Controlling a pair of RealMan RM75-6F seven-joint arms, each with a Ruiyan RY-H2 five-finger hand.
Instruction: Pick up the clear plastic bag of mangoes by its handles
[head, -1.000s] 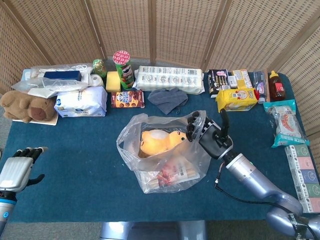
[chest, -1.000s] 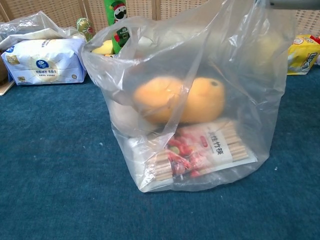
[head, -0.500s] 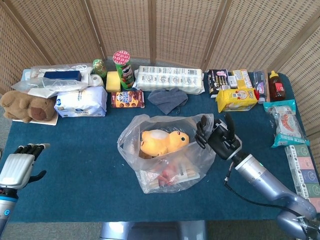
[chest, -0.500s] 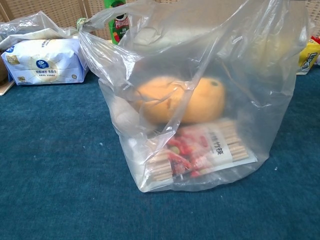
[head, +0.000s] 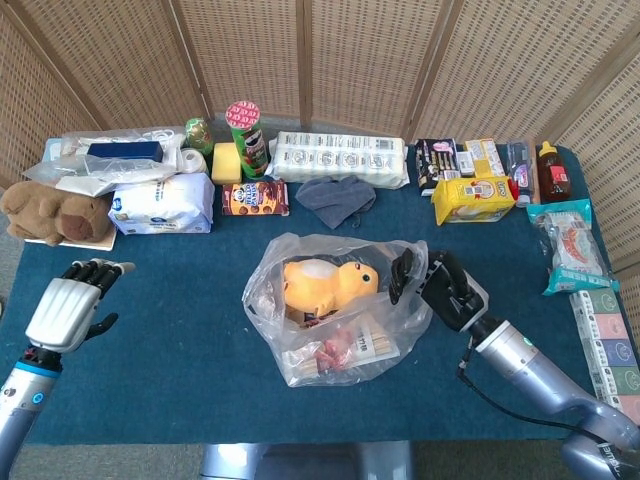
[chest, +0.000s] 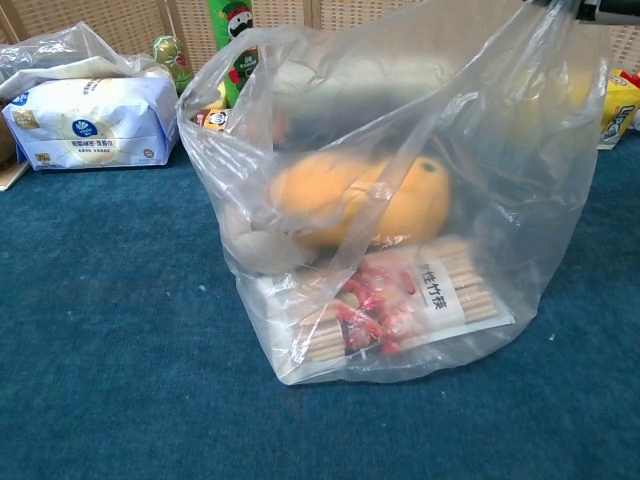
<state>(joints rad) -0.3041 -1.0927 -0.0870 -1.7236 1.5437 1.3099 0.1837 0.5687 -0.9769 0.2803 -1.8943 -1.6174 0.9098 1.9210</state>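
While the left hand (head: 72, 310) hovers over the counter's (head: 170, 290) front left corner, fingers (head: 95, 270) released and empty, the clear plastic bag (head: 335, 305) with a yellow plush toy inside (head: 325, 282) sits mid-counter toward the front edge. The right hand (head: 435, 285) grasps the bag's right rim.

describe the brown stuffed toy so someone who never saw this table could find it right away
Start at the blue table and go to its far left edge as the head camera sees it. The brown stuffed toy lies there, beside the white and blue packet. It is the only brown furry thing among packaged goods.
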